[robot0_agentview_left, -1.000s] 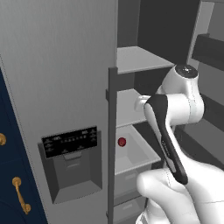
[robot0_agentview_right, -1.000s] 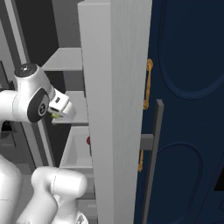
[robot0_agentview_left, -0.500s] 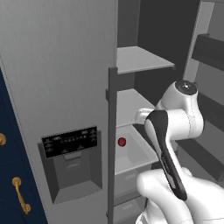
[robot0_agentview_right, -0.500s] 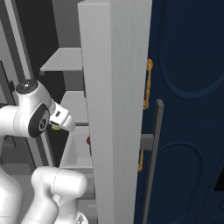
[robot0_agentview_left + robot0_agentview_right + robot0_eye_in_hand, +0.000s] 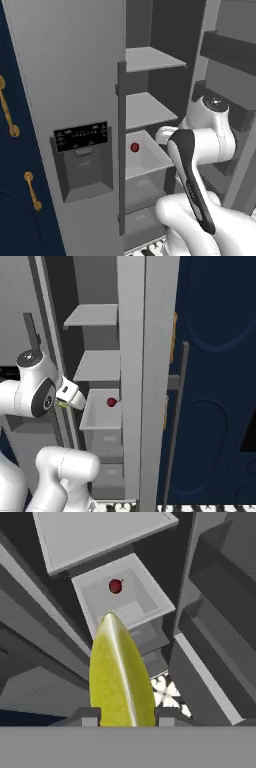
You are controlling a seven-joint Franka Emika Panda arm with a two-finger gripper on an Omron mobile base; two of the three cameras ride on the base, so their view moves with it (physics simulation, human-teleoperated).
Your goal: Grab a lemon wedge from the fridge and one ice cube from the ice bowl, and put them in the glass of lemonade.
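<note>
Pinching the lemon wedge (image 5: 120, 672), the end effector (image 5: 123, 717) seems narrowly parted.

Lighting: even, diffuse, rendered; no visible lamp or glare. Fridge (image 5: 90, 75) interior dim toward 12 o'clock; shelves (image 5: 97, 316) pale grey, with soft shadow beneath. Lemon wedge (image 5: 120, 672) close-up slightly soft. All views low-resolution; edges mildly blurred, no edge distortion.

Fridge (image 5: 65, 75) is showing flat matt grey, shelves (image 5: 150, 59) smooth matt; handle (image 5: 121, 150) is looking dark matt; wedge (image 5: 120, 672) is gleaming glossy yellow-green; red fruit (image 5: 115, 586) smooth; cabinet (image 5: 215, 381) navy satin, gold handles (image 5: 7, 107) looking metallic
</note>
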